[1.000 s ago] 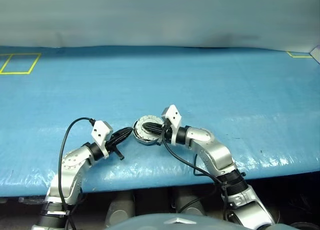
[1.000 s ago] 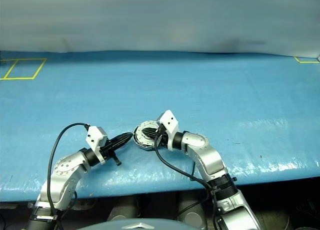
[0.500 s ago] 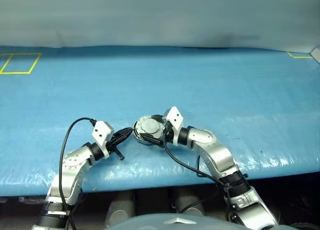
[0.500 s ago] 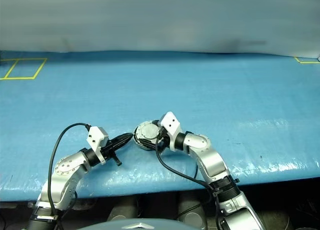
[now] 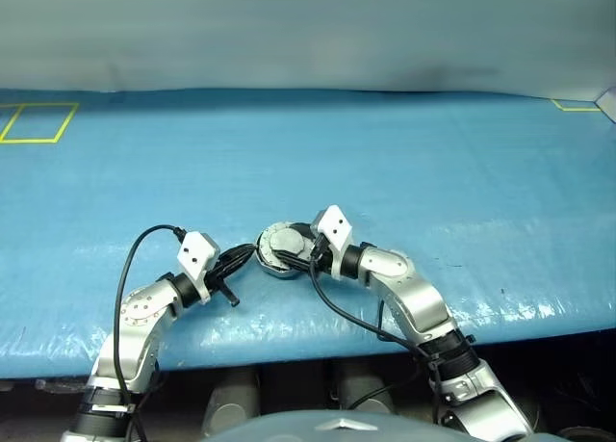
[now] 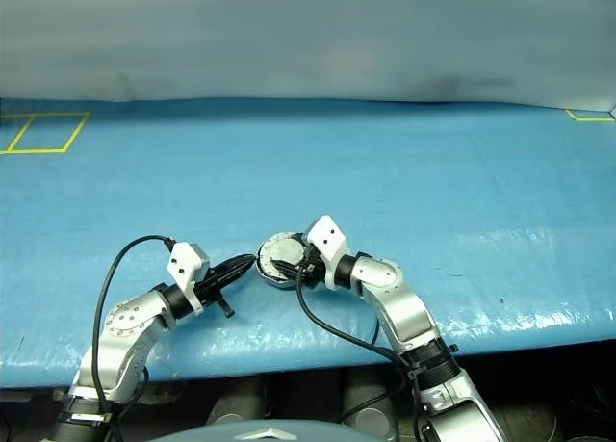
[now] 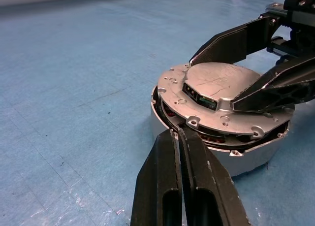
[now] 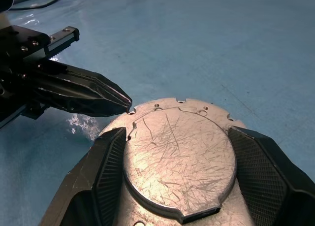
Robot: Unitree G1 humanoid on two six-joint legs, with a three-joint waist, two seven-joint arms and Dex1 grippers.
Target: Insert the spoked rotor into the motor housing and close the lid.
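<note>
Lid (image 8: 178, 152) sits on the housing (image 7: 246, 159), between the spread fingers of the right gripper (image 8: 179, 186). Left gripper (image 7: 178, 137), fingers pressed together and empty, tips at the lid's edge.

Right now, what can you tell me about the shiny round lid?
The lid is a silvery metal disc, scratched all over, with a raised round centre and small holes around its flat rim. It lies on the grey housing, tilted a little, so copper windings show in the gap underneath. The right tool stands open, one black finger on each side of the raised centre. The left tool's shut tip is at the lid's edge.
</note>
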